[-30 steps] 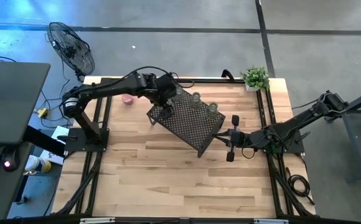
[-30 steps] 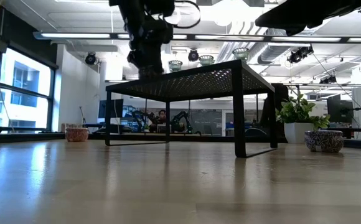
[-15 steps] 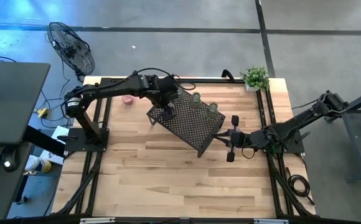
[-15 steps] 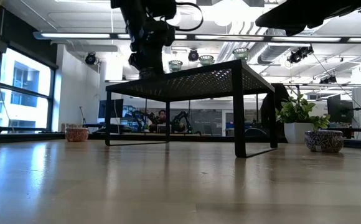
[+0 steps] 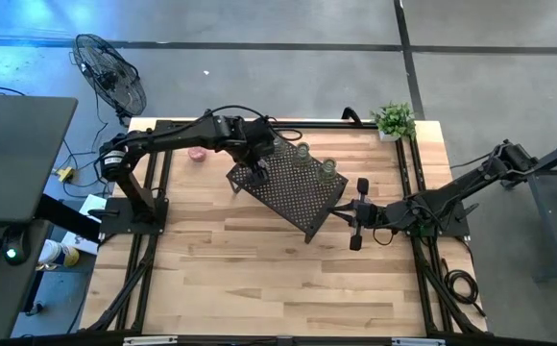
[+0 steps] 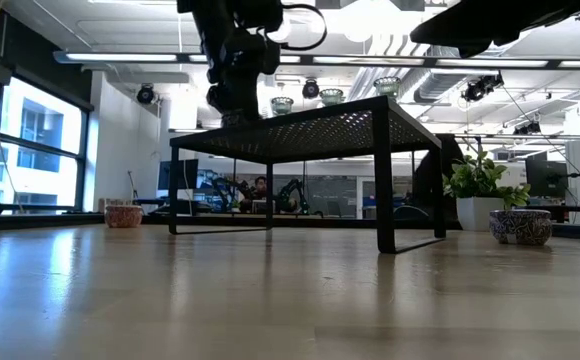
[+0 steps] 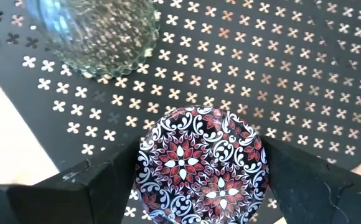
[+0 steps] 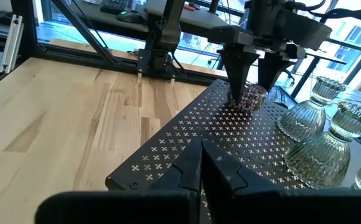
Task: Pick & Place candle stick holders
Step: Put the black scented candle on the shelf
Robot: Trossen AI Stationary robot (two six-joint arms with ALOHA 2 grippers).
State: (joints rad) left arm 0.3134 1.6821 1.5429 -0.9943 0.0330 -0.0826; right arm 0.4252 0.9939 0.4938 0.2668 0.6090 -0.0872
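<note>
3 glass holders stand on the black rack [image 5: 286, 183]; a 4th is being set there.

The left claw [image 8: 250, 79] is open around a round holder [image 7: 203, 165] patterned in red, black and white, low over the perforated metal top, beside a ribbed clear cup [image 7: 96, 34]. 1 pink holder [image 5: 197, 153] waits on the wooden surface [image 5: 240, 269]. The right claw [image 5: 357, 213], pinched closed and empty, idles near the rack's corner.

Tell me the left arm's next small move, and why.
Probably keep the left pincer low around the holder, then close it. The patterned holder sits between its fingers, apparently resting on the black rack beside a clear ribbed holder. The right pincer waits shut by the rack's edge.
</note>
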